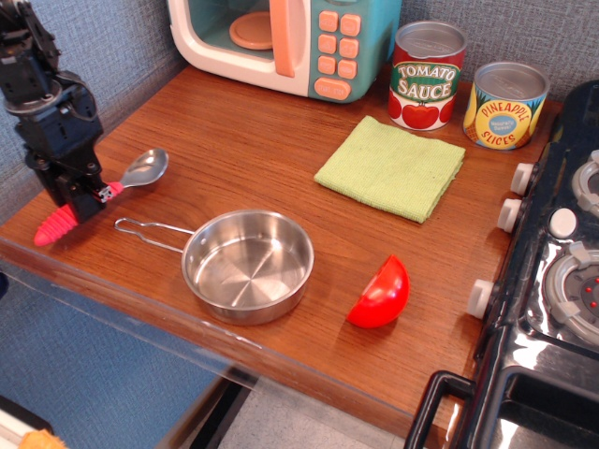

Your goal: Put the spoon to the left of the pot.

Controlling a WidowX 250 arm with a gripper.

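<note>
The spoon [143, 171] has a shiny silver bowl pointing right and a ribbed red-pink handle whose end [53, 225] sticks out to the lower left. My black gripper [86, 195] is shut on the middle of its handle, low over the wooden table's front left corner. The pot [248, 266], a shallow steel pan, stands empty near the front edge. Its wire handle [150, 232] points left, just below and to the right of my gripper. The spoon lies left of the pan bowl; I cannot tell whether it touches the table.
A toy microwave [281, 37] stands at the back. A tomato sauce can [427, 75] and a pineapple can [505, 105] stand at the back right. A green cloth [390, 166] lies mid-right, a red half-round piece [381, 292] front right. A black stove [562, 262] borders the right side.
</note>
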